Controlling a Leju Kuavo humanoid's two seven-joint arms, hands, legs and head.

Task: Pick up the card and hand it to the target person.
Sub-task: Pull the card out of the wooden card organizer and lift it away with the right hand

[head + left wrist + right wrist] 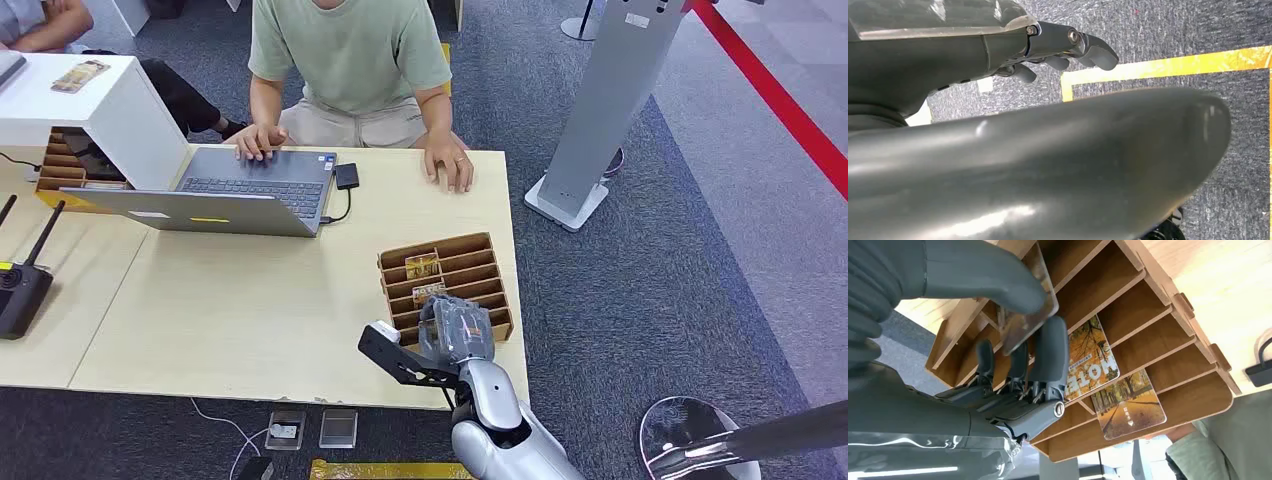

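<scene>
- Near the front right corner of the pale wooden table (260,310), our right hand (455,330) hung over the near slots of the wooden card rack (480,247), which sat close to the table's right edge.
- From the right wrist view we saw our thumb and fingers (1050,352) pinching a card (1030,315) at the rack's (1158,335) near slots; we could not tell whether the card's lower edge was free of the dividers.
- 2 more cards with autumn tree pictures stood in other slots: one marked with large letters (1090,360) just beside our fingers, another (1128,405) 2 slots further on.
- Our left hand (1058,47) hung beside the body over the grey carpet, its fingers loosely curled and apart with nothing in them; a yellow floor line (1168,65) ran under it.
- Across the table a person in a green shirt (350,60) sat with 1 hand (262,140) on an open laptop (230,190) and the other hand (448,162) flat on the bare table top, near the far edge.
- Between the rack and that flat hand the table surface lay open, with the laptop and a small black adapter (346,176) off to the left.
- A white box (90,105) stood at the far left, and a black device with 2 antennas (22,280) lay on the adjoining table.
- Beyond the right table edge stood a grey kiosk stand (600,120) on the carpet, well apart from the rack.
</scene>
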